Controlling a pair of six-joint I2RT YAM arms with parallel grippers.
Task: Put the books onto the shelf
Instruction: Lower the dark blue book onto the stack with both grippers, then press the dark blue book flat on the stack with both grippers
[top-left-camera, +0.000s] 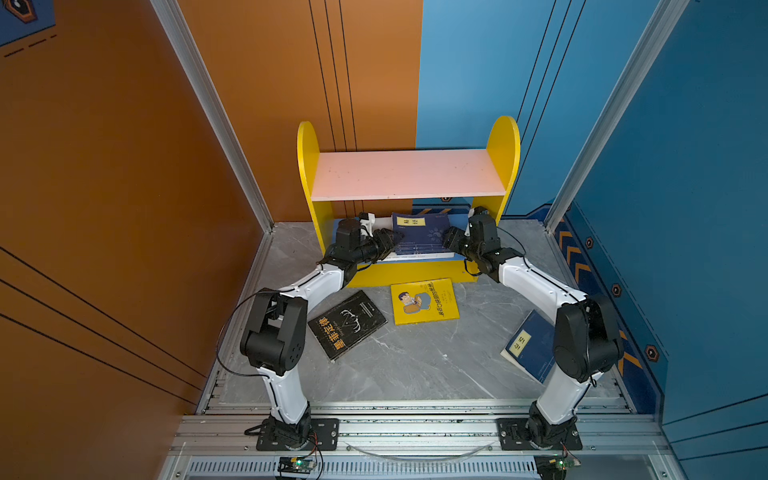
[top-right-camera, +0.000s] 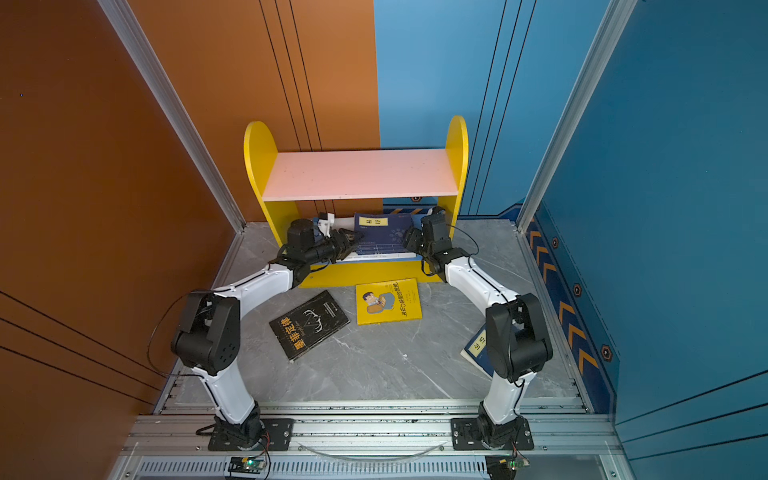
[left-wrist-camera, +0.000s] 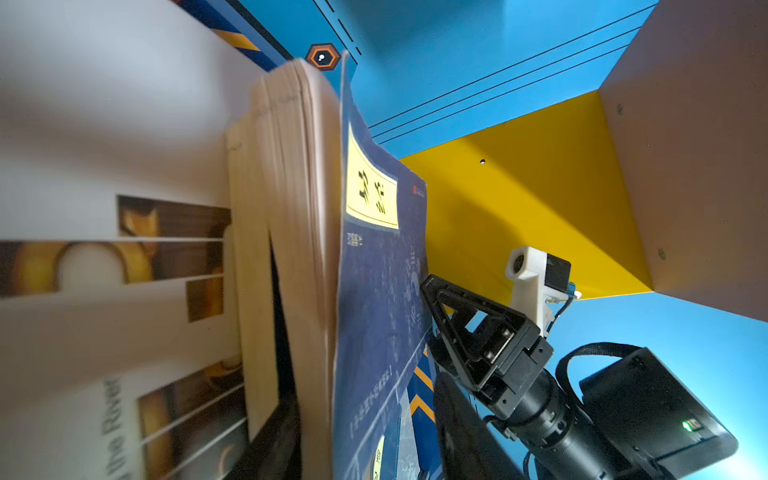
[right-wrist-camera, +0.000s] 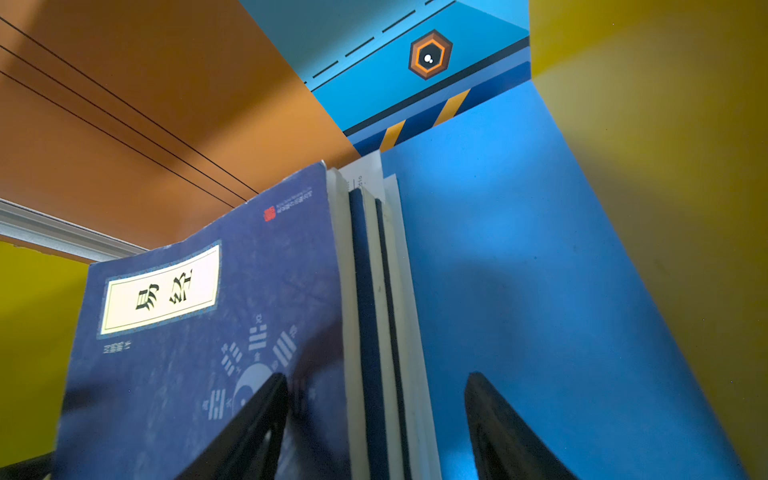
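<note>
The shelf (top-left-camera: 504, 145) stands at the back, its pink upper board (top-left-camera: 407, 172) bare. On its blue lower board (right-wrist-camera: 519, 291) lies a stack of books with a navy, yellow-labelled one (top-left-camera: 419, 232) on top. A white book with brown blocks (left-wrist-camera: 104, 249) sticks out at the stack's left end. My left gripper (top-left-camera: 392, 237) is open at that end, one finger under the top navy book (left-wrist-camera: 374, 311), the other off its cover. My right gripper (top-left-camera: 446, 240) is open astride the stack's right end (right-wrist-camera: 374, 291). On the floor lie a black book (top-left-camera: 347, 324), a yellow book (top-left-camera: 424, 301) and a navy book (top-left-camera: 530, 345), the last half hidden by my right arm.
The pink board overhangs both grippers, and the shelf's yellow sides (top-right-camera: 259, 166) hem them in. Orange wall (top-left-camera: 124, 166) stands on the left, blue wall (top-left-camera: 685, 208) on the right. Grey marble floor (top-left-camera: 415, 365) lies between the arm bases and the shelf. In the left wrist view my right gripper (left-wrist-camera: 478, 332) shows close by.
</note>
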